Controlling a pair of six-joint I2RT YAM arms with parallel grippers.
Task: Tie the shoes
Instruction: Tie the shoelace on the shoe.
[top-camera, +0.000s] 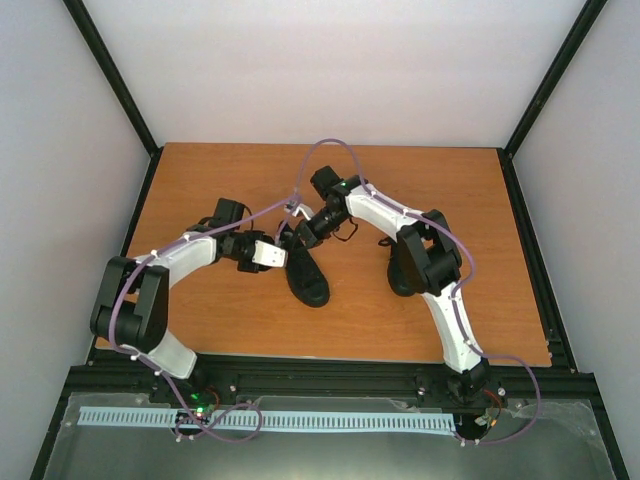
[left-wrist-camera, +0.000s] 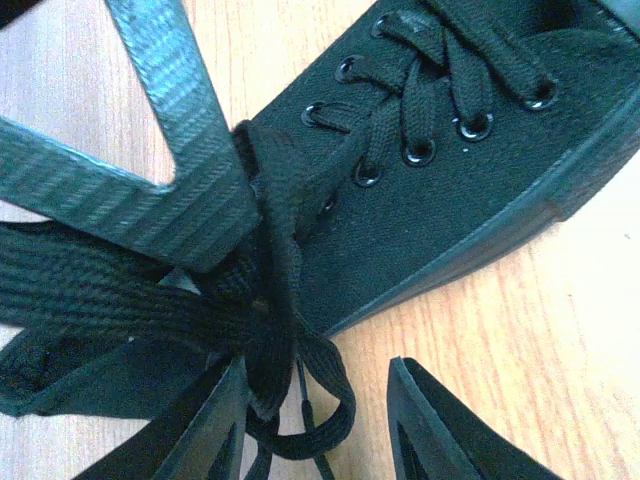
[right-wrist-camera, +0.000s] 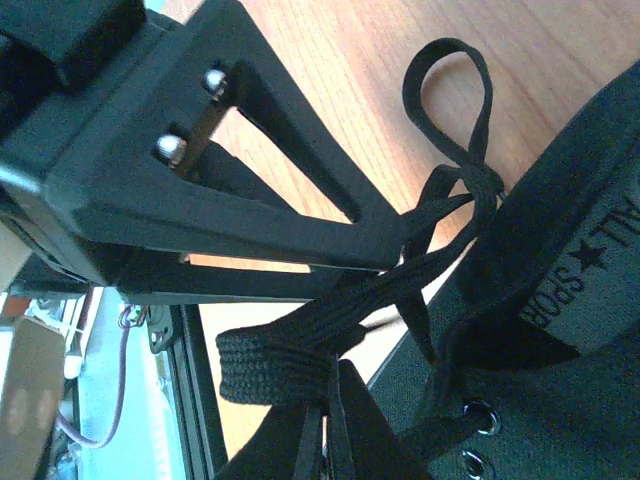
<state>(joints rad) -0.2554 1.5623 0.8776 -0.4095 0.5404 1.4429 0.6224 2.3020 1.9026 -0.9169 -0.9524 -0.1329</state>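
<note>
On the shoe (right-wrist-camera: 560, 420), a label (right-wrist-camera: 575, 270): "SPOR" (partly hidden)

Item: counter (top-camera: 220, 180). Flat top of orange-brown wood grain, rectangular, with black rails along its left, right and near edges and pale walls behind and to both sides.

Lying on it:
- One black canvas shoe (top-camera: 308, 275), near the middle, sole down, toe toward the near edge. The left wrist view shows its metal eyelets and black rubber sole edge resting on the wood.
- Its flat black laces (left-wrist-camera: 120, 300), gathered at the shoe's open end. In the right wrist view, one thin loop lies over the wood.
- A second dark shape (top-camera: 392, 268) to the right, largely covered from above and not identifiable.
</note>
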